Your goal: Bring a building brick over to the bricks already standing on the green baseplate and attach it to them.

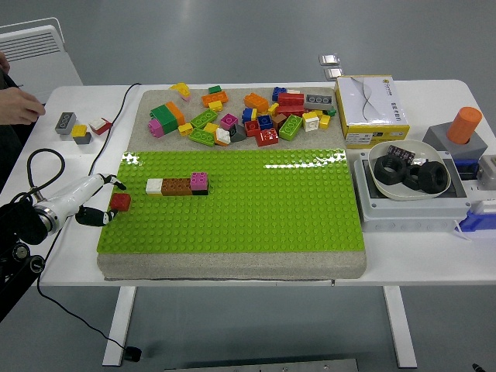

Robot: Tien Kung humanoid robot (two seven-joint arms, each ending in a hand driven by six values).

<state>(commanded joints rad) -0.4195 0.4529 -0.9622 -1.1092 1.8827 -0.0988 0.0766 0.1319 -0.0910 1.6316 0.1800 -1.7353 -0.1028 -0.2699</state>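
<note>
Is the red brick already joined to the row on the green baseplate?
No, the red brick sits at the green baseplate's left edge, apart from the white-brown-pink row.

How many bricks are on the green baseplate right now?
5: a white brick, a brown brick and a pink brick on a black one in one row at its left, plus a red brick at the left edge.

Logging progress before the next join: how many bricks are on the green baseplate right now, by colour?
White brick: 1
Brown brick: 1
Pink brick: 1
Black brick, under the pink one: 1
Red brick, at the baseplate's left edge by the left hand: 1
Total: 5
</note>
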